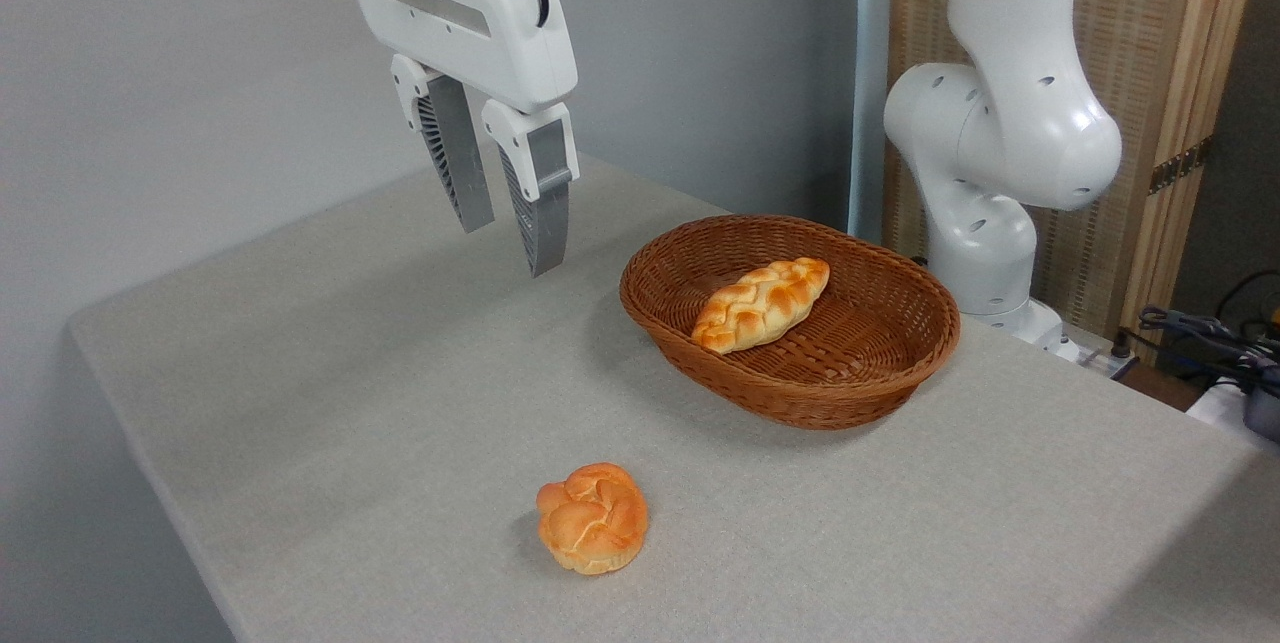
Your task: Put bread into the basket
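The hand (pixel 510 243) is seen raised above the tabletop (pixel 350 403), left of the basket (pixel 905 363) and well apart from it, with its fingers (pixel 545 213) parted wide and nothing held between them. The bread (pixel 762 304) is found lying inside the basket, tilted against the inner wall on the left side. The placing step is judged done, and no further retreat is thought to be called for. Open room is offered upward and to the left of the basket, where nothing stands beneath the hand. A bun (pixel 592 518) is seen on the tabletop in front of the basket, near the front edge and well apart from it. Close behind the basket on the right, the arm's base (pixel 985 263) is to be kept clear of.
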Controlling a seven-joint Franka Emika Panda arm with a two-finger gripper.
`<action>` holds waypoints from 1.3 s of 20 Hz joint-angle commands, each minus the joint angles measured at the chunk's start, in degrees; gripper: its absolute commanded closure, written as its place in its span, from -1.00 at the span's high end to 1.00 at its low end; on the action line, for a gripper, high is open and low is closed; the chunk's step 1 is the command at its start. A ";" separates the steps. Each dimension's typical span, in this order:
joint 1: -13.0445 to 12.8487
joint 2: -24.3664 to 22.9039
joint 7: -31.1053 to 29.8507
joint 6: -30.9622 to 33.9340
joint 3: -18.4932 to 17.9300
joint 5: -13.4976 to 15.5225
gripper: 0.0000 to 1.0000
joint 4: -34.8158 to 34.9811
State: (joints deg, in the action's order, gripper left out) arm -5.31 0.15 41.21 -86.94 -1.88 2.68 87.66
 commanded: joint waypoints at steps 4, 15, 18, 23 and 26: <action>-0.14 0.99 -0.51 -0.33 0.03 -1.97 0.97 -1.44; -0.14 1.08 -0.34 -1.39 -0.05 -1.19 1.00 -0.82; -0.14 1.08 -0.25 -2.79 -0.05 -1.27 1.00 0.05; -0.14 0.99 -0.16 -3.23 -0.05 -1.27 1.00 0.76; -0.14 0.90 -0.16 -2.62 -0.05 -1.19 1.00 0.76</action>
State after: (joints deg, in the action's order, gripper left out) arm -5.33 1.28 41.21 -89.14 -1.81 1.59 87.98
